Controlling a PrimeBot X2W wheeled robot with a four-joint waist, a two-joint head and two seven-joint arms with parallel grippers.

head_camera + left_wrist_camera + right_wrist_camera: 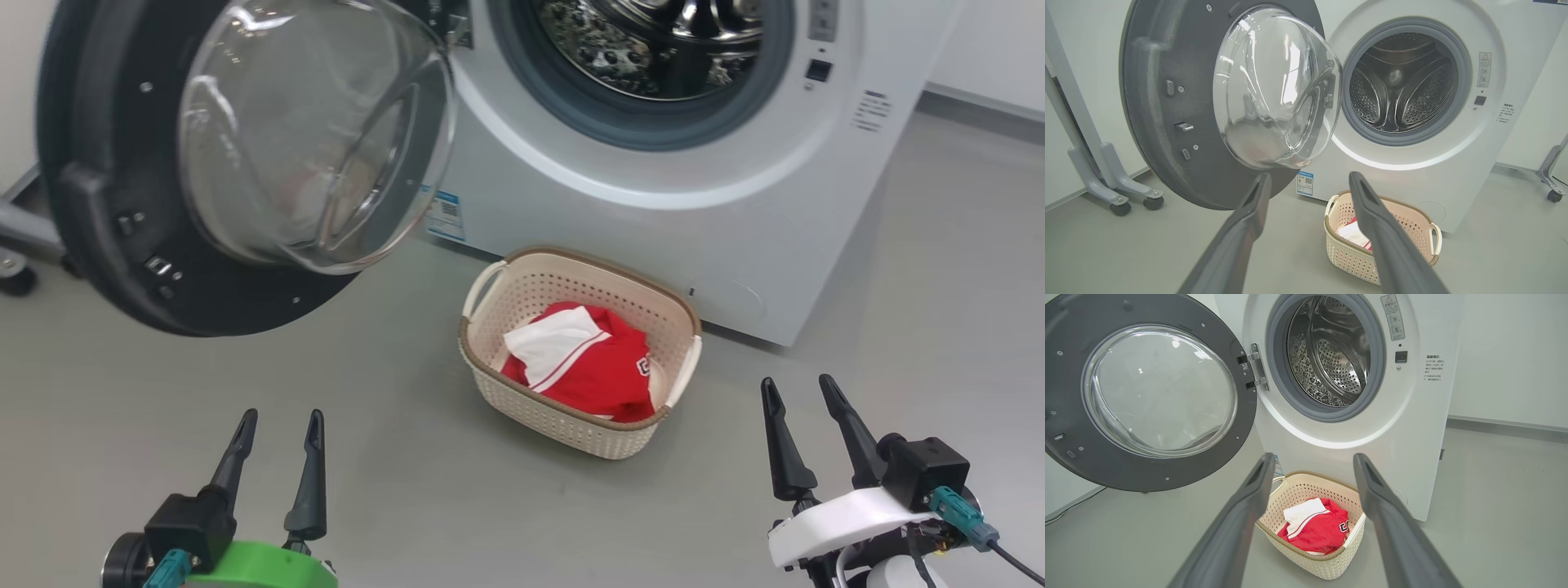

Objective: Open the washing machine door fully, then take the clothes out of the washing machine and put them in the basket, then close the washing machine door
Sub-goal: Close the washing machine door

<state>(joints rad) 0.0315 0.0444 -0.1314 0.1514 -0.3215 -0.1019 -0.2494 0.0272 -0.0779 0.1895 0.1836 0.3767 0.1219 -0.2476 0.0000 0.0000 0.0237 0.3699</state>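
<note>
The white washing machine (653, 196) (1412, 163) (1339, 445) stands with its door (106, 188) (1159, 114) (1151, 392) swung wide to the left, glass bowl facing me. Its steel drum (1400, 85) (1331, 355) looks bare inside. On the floor before the machine sits the cream basket (563, 425) (1341, 249) (1310, 563), and in it lie the red and white clothes (588, 363) (1316, 526). My left gripper (277, 429) (1308, 179) is open, low and left of the basket. My right gripper (798, 392) (1312, 461) is open, right of the basket. Both are empty.
A grey stand on castors (1114, 179) is left of the door, and another castor leg (1551, 175) is at the right. Bare grey floor (392, 482) lies between my grippers and the basket. A white wall (1506, 355) is right of the machine.
</note>
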